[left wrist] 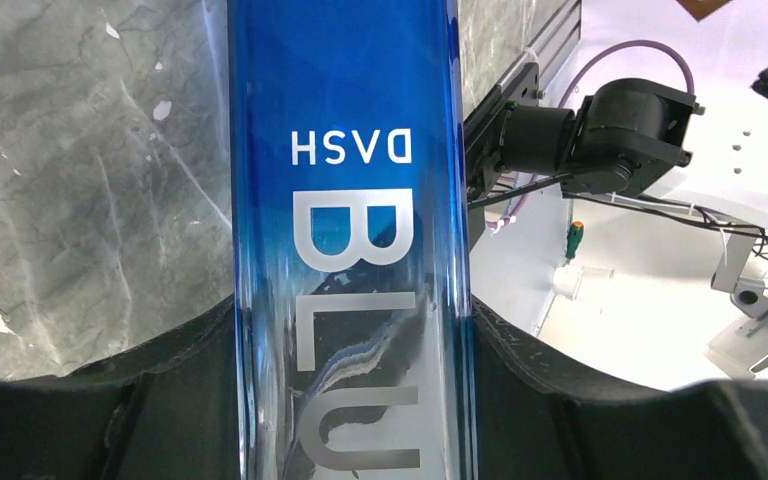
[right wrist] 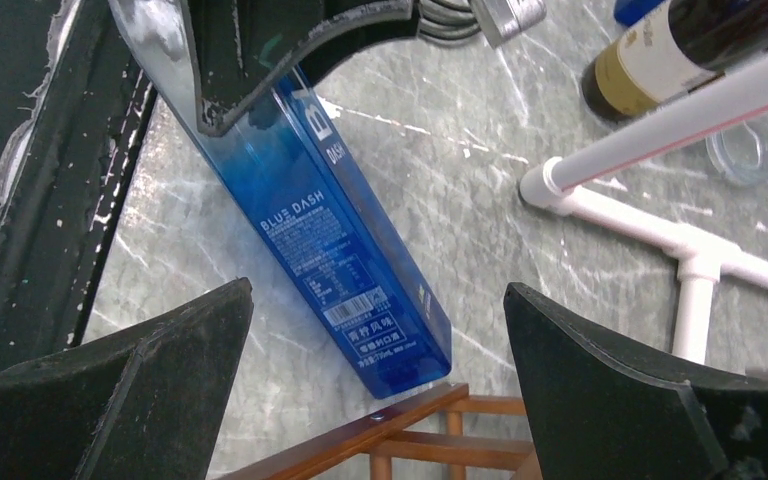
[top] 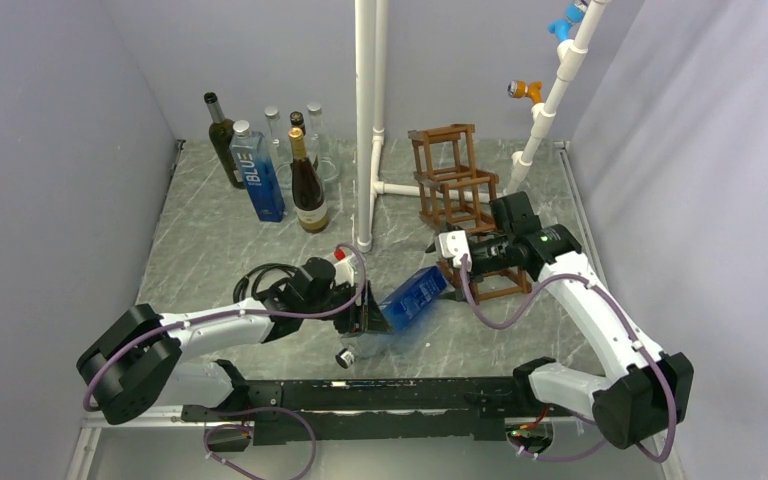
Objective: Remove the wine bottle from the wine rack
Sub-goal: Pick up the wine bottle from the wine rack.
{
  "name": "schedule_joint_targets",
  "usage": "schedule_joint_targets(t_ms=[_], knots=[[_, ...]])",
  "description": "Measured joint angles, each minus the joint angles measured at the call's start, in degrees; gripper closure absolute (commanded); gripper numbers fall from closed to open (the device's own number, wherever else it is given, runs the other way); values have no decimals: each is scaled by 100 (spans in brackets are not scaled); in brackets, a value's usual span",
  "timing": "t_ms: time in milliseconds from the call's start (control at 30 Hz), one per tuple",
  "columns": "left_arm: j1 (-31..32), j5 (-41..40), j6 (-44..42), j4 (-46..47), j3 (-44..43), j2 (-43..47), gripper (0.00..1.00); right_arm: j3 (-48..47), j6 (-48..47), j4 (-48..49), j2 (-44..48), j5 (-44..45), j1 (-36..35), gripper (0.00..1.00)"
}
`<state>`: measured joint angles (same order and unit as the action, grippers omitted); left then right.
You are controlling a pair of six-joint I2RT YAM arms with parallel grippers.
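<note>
On the left, we see the left claw (top: 365, 318) clamped on the upper part of the blue flat-sided glass bottle (top: 415, 298), which slants out of it to the right. Its base lies below the right claw (right wrist: 378, 290), whose fingers stand wide apart, gripping nothing. The brown wooden lattice wine rack (top: 455, 180) stands just beside that claw, at the bottle's base.
</note>
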<state>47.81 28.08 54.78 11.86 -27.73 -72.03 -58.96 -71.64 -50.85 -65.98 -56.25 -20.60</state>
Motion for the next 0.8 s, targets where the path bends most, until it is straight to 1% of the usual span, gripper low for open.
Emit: schedule_joint_targets(t_ms=[133, 333, 533, 633, 800], knots=[[0, 109, 0, -15, -42, -15, 100, 131, 144, -105, 269, 87, 271, 0], [0, 289, 2, 17, -247, -203, 100, 109, 313, -533, 581, 31, 1012, 0], [0, 487, 68, 262, -531, -581, 100, 72, 608, -654, 841, 31, 1810, 0], [0, 577, 155, 428, -625, -782, 100, 72, 901, -636, 962, 160, 1991, 0], [0, 715, 212, 566, -695, -1005, 100, 66, 1419, -496, 1084, 616, 2199, 0]])
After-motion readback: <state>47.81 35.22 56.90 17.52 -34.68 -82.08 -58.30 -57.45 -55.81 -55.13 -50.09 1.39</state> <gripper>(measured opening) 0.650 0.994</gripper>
